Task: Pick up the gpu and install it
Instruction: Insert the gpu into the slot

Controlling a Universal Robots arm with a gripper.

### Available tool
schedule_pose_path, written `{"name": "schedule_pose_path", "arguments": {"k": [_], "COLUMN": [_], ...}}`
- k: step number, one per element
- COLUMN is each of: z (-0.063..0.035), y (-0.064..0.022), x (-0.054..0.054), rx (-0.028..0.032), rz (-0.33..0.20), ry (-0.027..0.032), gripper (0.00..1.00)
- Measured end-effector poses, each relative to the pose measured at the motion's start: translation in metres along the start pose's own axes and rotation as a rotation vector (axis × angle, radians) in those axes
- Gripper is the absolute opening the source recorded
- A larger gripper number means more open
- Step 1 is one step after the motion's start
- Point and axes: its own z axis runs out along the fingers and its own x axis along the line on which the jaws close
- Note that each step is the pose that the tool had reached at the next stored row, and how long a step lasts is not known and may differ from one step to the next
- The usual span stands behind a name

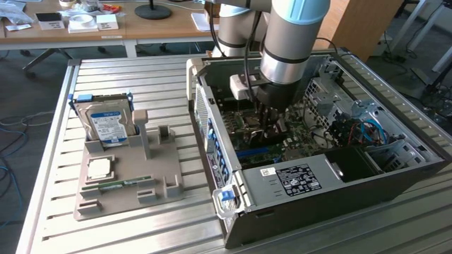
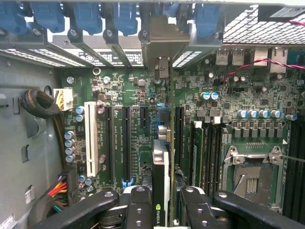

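Gripper [image 1: 272, 124] reached down into the open computer case [image 1: 395, 174] in the exterior view. It was closed narrowly on the gpu [image 1: 263, 138], which stood on edge over the motherboard [image 1: 304, 140]. From the wrist view, the gripper [image 2: 164, 210] pinched the gpu [image 2: 161, 164] between both fingers [image 2: 138, 205]. The card's silver bracket [image 2: 162, 40] met the case's rear slots, beside black expansion slots [image 2: 127, 143].

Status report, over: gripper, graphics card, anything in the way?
Gripper shut on graphics card. Card edge-down over motherboard slots, seating unclear. No obstacle seen there.
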Motion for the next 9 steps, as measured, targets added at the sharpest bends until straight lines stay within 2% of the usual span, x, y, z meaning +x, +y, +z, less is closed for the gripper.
{"name": "schedule_pose_path", "arguments": {"k": [9], "z": [0.0004], "y": [0.0015], "x": [0.0001], "rx": [0.0001], "rz": [0.005], "ry": [0.0004], "gripper": [0.27]}}
